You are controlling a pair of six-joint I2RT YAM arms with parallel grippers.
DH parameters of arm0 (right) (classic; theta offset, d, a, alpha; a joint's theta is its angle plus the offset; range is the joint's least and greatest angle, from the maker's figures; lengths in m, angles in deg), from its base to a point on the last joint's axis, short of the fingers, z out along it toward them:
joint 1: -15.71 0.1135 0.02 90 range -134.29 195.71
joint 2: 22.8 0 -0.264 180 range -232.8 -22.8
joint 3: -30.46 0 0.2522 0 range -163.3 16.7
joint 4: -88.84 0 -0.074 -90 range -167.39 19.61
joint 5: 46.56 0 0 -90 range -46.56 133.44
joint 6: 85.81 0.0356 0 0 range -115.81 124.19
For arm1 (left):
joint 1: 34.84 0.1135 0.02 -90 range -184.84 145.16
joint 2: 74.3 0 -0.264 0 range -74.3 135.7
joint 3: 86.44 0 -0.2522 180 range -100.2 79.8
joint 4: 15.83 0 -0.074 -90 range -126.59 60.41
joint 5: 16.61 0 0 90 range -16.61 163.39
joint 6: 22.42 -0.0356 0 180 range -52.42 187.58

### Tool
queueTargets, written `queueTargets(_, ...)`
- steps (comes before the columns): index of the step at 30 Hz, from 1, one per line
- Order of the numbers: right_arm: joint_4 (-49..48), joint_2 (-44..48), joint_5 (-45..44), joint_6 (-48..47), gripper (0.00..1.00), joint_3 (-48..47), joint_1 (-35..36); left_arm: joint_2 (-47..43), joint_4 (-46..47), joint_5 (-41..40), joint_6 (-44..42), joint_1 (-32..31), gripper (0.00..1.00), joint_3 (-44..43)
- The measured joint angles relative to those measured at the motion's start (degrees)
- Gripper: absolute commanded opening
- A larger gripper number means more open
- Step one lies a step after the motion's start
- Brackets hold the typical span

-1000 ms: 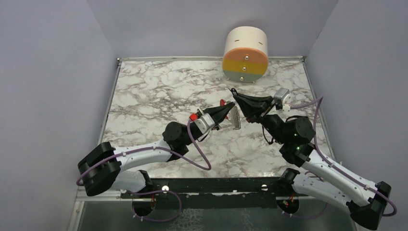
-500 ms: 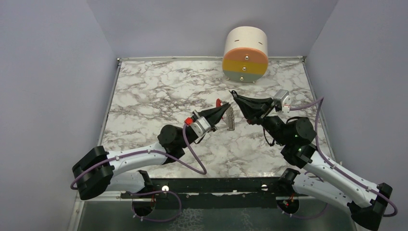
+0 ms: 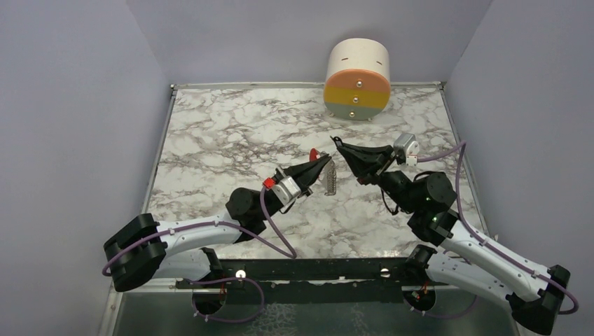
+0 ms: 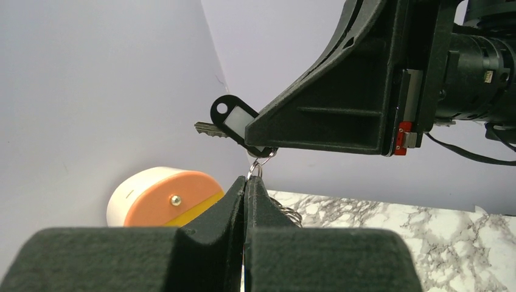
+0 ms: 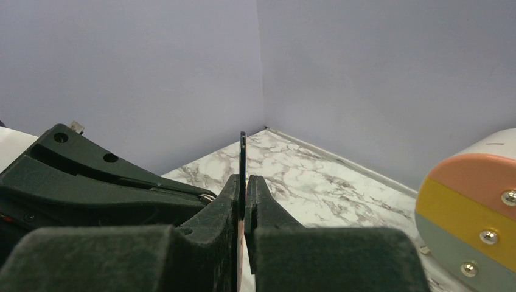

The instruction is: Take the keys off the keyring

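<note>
In the left wrist view my left gripper (image 4: 248,181) is shut on the keyring (image 4: 255,166), a tiny thin metal loop poking out above its tips. The loop links to a black key tag (image 4: 236,121) with a metal blade (image 4: 205,129), held at the tip of my right gripper's finger (image 4: 341,97). In the right wrist view my right gripper (image 5: 243,180) is shut on that tag (image 5: 242,149), seen edge-on. From above, both grippers meet tip to tip in mid-air: left (image 3: 326,160), right (image 3: 337,143). The keys' red piece (image 3: 314,153) and silvery chain strip (image 3: 330,180) hang at the left gripper.
A round cream box with orange, yellow and grey drawer fronts (image 3: 358,78) stands at the back of the marble table (image 3: 224,133). It also shows in the left wrist view (image 4: 164,201) and the right wrist view (image 5: 471,207). Purple walls close in three sides.
Both grippers have shifted a little to the left and nearer, staying tip to tip. The chain strip has swung left with the left gripper.
</note>
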Motion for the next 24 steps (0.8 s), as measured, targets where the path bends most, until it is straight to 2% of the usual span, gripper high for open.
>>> queueTargets(9, 0.02, -0.37, 1.05, 1.20, 0.01, 0.42, 0.11, 0.72, 6.62, -0.13, 1.20, -0.04, 0.00, 2.69)
queueTargets(24, -4.55, -4.48, 1.09, 2.56, 0.01, 0.42, 0.02, 0.76, 8.02, -1.62, 1.29, 0.09, 0.00, 2.80)
